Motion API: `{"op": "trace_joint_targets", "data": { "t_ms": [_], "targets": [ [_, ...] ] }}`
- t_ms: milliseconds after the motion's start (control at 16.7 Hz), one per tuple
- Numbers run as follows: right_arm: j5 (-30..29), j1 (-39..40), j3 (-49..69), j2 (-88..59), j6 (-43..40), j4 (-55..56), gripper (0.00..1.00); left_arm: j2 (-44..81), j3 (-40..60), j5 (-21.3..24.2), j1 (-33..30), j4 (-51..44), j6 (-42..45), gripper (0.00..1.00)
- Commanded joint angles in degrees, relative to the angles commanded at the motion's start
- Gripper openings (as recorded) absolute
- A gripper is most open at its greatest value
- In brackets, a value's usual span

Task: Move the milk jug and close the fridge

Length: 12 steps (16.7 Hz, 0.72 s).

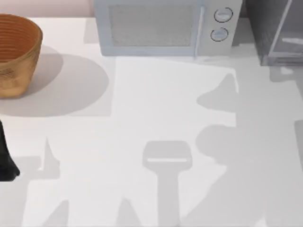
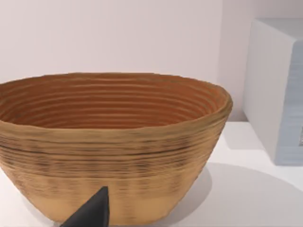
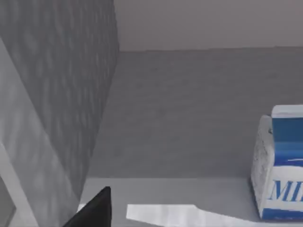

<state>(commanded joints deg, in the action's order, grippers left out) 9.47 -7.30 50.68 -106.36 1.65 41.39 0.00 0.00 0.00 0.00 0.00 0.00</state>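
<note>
I am looking through my right wrist camera at the jug [image 3: 280, 165], which is standing upright on the grey floor inside the fridge [image 3: 66, 99], near the front edge and well apart from the speckled side wall. My right finger [image 3: 94, 210] is showing just one dark tip, so I cannot tell how wide those jaws are, and nothing is visibly held. I am judging the jug light, stiff and smooth-sided, likely to tip if nudged high, so I am favouring a hold across its flat sides at mid-height. From above, the fridge [image 1: 274, 33] is sitting at the table's far right beside the microwave [image 1: 161, 26]. My left arm [image 1: 7, 156] is parked at the left edge, facing the basket [image 2: 113, 142]; its jaws' width I cannot tell either.
</note>
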Motion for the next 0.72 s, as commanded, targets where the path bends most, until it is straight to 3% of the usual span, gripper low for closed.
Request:
{"op": "trace_joint_targets", "data": {
  "t_ms": [720],
  "targets": [
    [-4.6, 5.7, -31.1, 80.9, -1.9, -24.8, 1.00, 0.0, 0.0, 0.0, 0.0, 0.0, 0.0, 1.00]
  ]
}}
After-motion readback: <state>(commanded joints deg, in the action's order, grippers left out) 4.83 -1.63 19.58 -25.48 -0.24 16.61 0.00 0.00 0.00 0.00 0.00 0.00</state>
